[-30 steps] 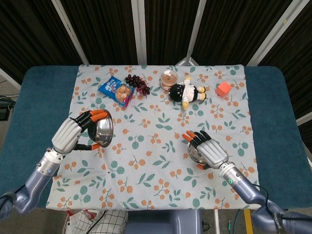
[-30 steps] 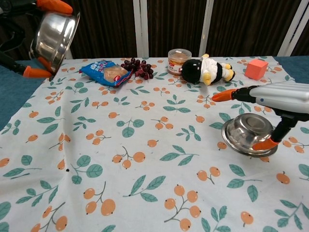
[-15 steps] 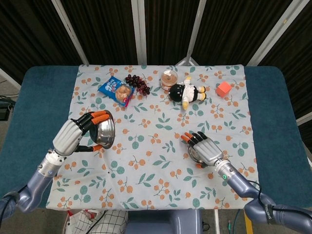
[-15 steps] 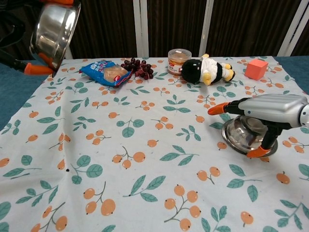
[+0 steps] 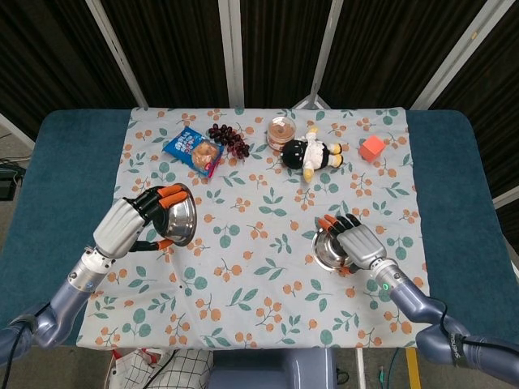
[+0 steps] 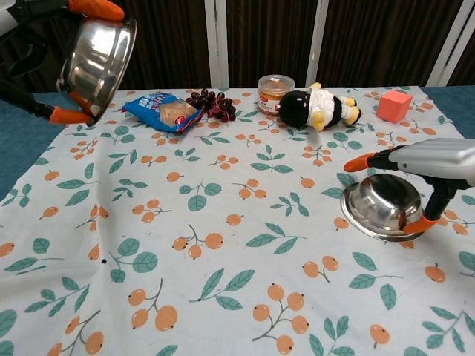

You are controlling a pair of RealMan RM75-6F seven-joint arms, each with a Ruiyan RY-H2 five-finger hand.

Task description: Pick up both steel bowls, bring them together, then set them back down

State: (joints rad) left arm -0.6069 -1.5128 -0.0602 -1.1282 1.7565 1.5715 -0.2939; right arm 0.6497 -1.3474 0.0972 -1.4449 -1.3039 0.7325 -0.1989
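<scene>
Left hand (image 5: 130,225) is gripping one shiny round steel bowl (image 6: 95,63), raised and tilted, far left. Right hand (image 5: 362,245) is open at the second steel bowl (image 6: 384,207), near right, rim tipped up (base seemingly touching the bench (image 5: 268,243)). Joining and set-down remaining. Since earlier, the left bowl is shifting slightly rightward; the right bowl has stayed still.

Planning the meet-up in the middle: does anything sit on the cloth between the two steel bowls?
Nothing visible. The left bowl and right bowl have only bare floral tablecloth between them; the snacks and toys lie along the far edge.
</scene>
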